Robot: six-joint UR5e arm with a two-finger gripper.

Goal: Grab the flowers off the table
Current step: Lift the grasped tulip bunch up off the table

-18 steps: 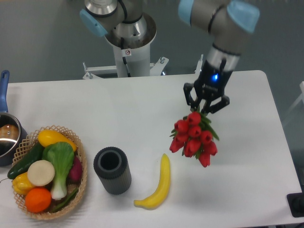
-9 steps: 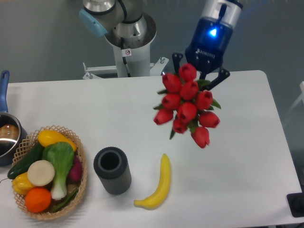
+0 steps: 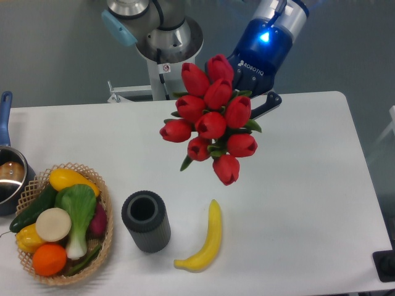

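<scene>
Banana (image 3: 203, 242): a yellow banana is lying near the front edge of the table (image 3: 321, 203), just right of a dark ribbed cylinder (image 3: 145, 221) standing upright with its open mouth facing up.
Basket (image 3: 105, 213): a wicker basket of toy vegetables is sitting at the front left; a pot (image 3: 9, 176) is peeking in at the left edge behind it.
Flowers (image 3: 210, 123): the bunch of red tulips is hanging in the air above the middle of the table, clear of its surface, with the buds facing the camera.
Change: over the last second the bunch has been rising and drifting left from the right-hand side, now looming larger and higher.
Meaning: the lift looks essentially done; the flowers are no longer touching the table.
Gripper (image 3: 256, 98): it is sitting behind the bunch, one dark finger showing at the right. The fingers appear to be clamped on the hidden stems, since the bunch is hanging from them.
Open room: the right half of the table is offering wide free space; the cylinder and banana are lying well below.
Far edge: the arm's base (image 3: 166, 46) is standing just behind the table, left of the gripper.
</scene>
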